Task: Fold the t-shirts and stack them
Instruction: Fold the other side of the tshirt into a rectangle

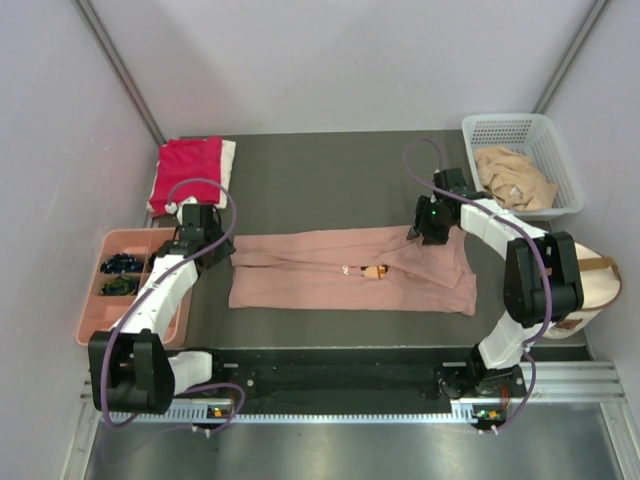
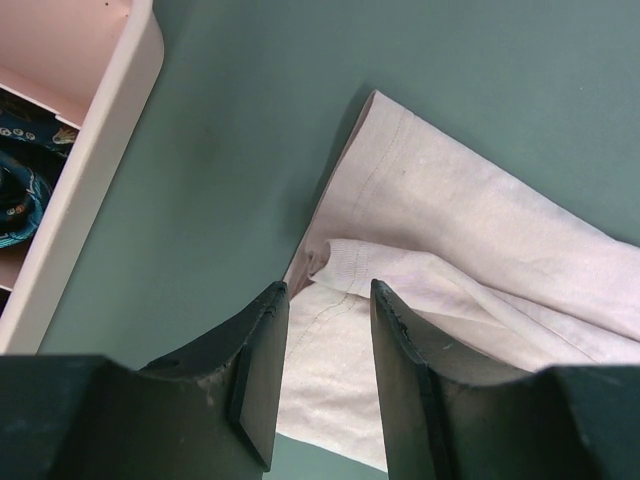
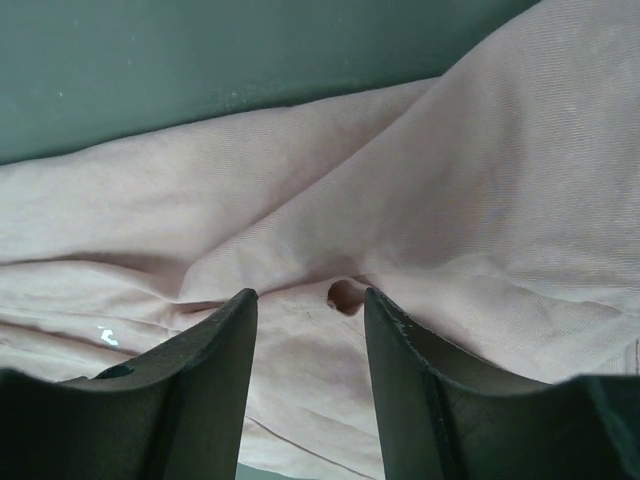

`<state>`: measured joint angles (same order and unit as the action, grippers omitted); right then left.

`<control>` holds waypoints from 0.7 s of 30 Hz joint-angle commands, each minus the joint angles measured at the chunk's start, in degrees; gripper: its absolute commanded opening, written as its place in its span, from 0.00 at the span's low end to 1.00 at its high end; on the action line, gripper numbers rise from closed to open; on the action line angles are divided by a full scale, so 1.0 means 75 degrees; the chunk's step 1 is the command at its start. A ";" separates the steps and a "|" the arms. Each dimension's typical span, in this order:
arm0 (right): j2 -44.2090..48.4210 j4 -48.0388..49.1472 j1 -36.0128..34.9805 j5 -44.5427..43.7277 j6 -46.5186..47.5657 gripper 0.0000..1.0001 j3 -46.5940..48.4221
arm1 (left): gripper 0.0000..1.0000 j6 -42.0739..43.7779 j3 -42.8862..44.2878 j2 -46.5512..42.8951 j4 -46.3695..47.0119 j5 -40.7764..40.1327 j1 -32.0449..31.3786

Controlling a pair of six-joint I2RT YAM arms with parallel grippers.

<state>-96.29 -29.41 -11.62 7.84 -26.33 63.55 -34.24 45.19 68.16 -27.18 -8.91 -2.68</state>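
Fold step in hand. Dusty-pink t-shirt is lying mid-table as a long band. Left pincer is hovering half-open at the shirt's left end, gripping nothing. Right pincer is hovering half-open over its far right part, also empty. Next move, likely: both pinching cloth, then folding the ends together.
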 commanded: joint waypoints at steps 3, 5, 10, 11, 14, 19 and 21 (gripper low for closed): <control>-0.0122 0.0183 -0.0127 0.0174 0.0065 0.45 0.0234 | 0.43 0.0124 0.0033 -0.0065 0.0050 -0.0195 0.0017; -0.0111 0.0148 -0.0162 0.0162 0.0076 0.45 0.0234 | 0.43 0.0124 0.0033 -0.0076 0.0026 -0.0207 0.0017; -0.0192 0.0148 -0.0162 0.0127 0.0100 0.44 0.0210 | 0.43 0.0124 0.0033 -0.0088 0.0015 -0.0207 0.0017; -0.0216 0.0136 -0.0162 0.0150 0.0100 0.43 0.0210 | 0.43 0.0112 0.0033 -0.0077 0.0003 -0.0230 0.0017; -0.0216 0.0136 -0.0174 0.0197 0.0065 0.39 0.0199 | 0.43 0.0124 0.0068 -0.0065 0.0003 -0.0277 0.0017; -0.0192 0.0136 -0.0185 0.0174 0.0065 0.34 0.0082 | 0.43 0.0100 0.0057 -0.0053 -0.0009 -0.0277 0.0017; -0.0193 0.0124 -0.0185 0.0174 0.0065 0.33 0.0046 | 0.43 0.0100 0.0045 -0.0065 -0.0009 -0.0277 0.0017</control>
<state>-97.71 -29.54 -12.27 8.75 -26.11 63.53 -34.09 45.19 68.16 -27.66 -10.07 -2.68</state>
